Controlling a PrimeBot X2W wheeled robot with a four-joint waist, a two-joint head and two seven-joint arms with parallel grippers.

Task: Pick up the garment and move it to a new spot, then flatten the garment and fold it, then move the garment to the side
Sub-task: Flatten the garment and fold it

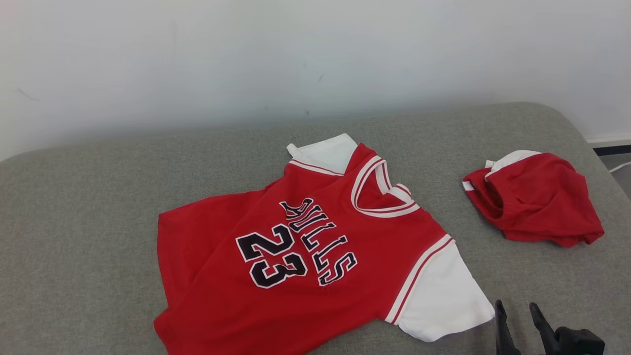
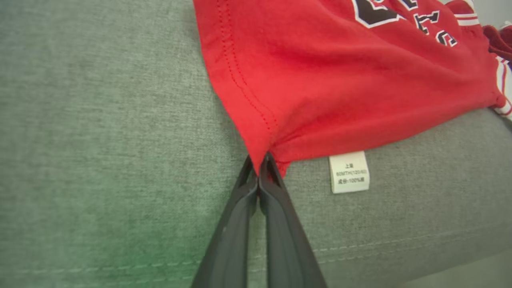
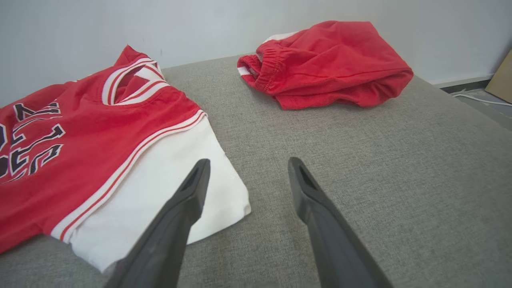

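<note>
Dark fingers of the left gripper [image 2: 262, 160] pinch the hem corner of the red white-sleeved "BULLS 23" jersey [image 1: 296, 256], spread on the grey fabric cushion [image 1: 74, 222]; its white "100%" tag [image 2: 349, 172] shows; the right gripper [image 3: 249, 164] gapes open.

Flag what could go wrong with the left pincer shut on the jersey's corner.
The left pincer pinches only the very corner of the jersey; it may slip free when lifted.
The right pincer is open, holding nothing, so a one-corner lift would likely bunch the cloth.
Dragging it rightward could catch the other red garment.
</note>
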